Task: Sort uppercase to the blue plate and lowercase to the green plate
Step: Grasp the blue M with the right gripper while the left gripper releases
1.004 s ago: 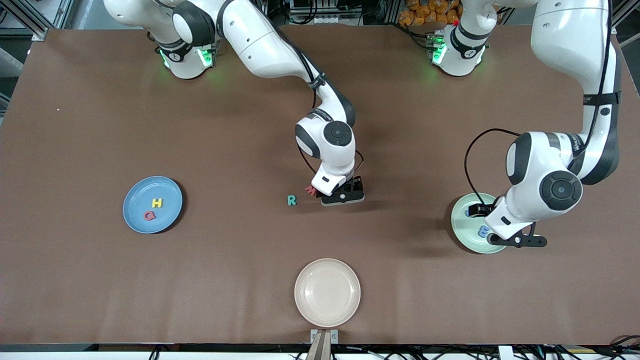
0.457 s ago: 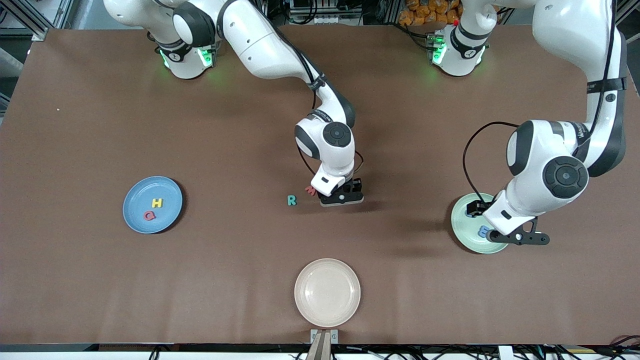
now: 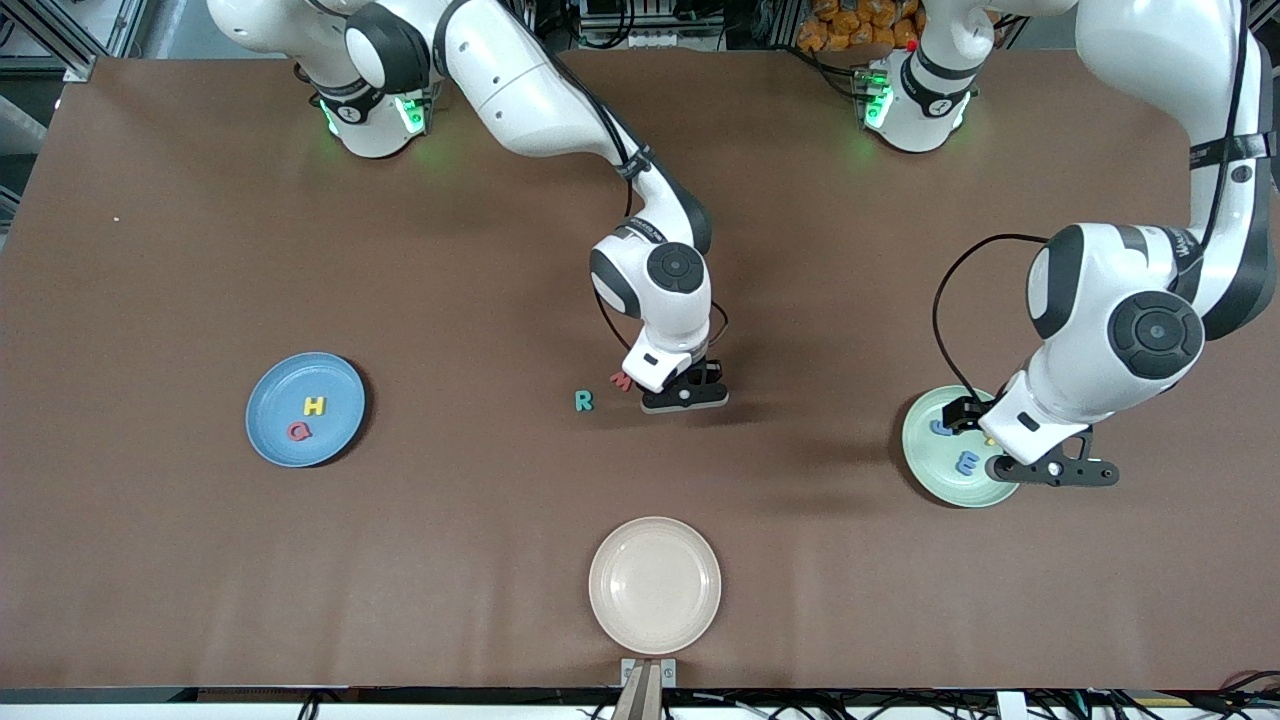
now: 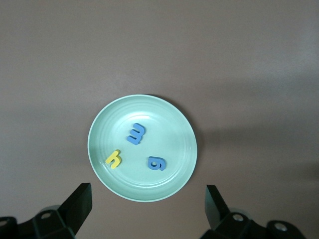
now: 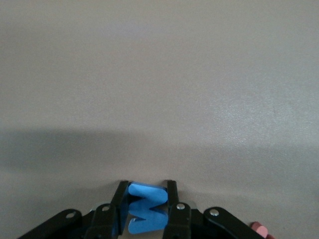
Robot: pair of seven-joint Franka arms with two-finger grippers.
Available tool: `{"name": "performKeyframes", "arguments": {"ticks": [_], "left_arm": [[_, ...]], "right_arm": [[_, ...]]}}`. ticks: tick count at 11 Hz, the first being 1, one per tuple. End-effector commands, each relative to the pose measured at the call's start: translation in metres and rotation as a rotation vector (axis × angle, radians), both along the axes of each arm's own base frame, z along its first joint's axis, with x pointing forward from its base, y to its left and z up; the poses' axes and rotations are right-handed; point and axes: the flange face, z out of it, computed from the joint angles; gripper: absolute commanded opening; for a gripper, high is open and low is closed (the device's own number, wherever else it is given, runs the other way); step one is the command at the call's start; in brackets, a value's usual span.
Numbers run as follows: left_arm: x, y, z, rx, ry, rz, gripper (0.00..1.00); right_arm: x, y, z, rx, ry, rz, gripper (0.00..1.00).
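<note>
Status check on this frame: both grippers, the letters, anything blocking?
Right gripper shut on blue W, low beside red m and teal R. Left gripper open over green plate. No obstruction seen.

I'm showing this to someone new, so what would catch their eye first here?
Probably the right tool at mid-table, shut on a blue W, with a teal R and red m beside it. Next, the left tool, open over the green plate, which holds three lowercase letters. The blue plate at the right arm's end holds a yellow H and a red letter.
</note>
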Motion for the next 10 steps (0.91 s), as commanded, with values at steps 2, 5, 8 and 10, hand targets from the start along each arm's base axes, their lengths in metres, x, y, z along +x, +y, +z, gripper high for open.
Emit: {"name": "performKeyframes", "arguments": {"ticks": [2,5,8,10], "left_arm": [[-0.005,0.001,0.015,-0.004,-0.001,-0.023,1.00],[-0.006,0.002,0.014,-0.006,0.004,-0.040,1.00],[-0.007,-0.014,0.007,-0.012,0.018,-0.131,1.00],[-0.017,-0.065,0.001,-0.040,0.028,-0.164,1.00]], "right_arm": [[0.005,-0.004,0.016,0.001,0.031,-0.023,0.00],[0.017,-0.024,0.048,0.000,0.053,-0.041,0.00],[0.040,-0.068,0.100,-0.032,0.124,0.014,0.00],[0.055,-0.112,0.117,-0.051,0.166,0.063,0.00]]}}
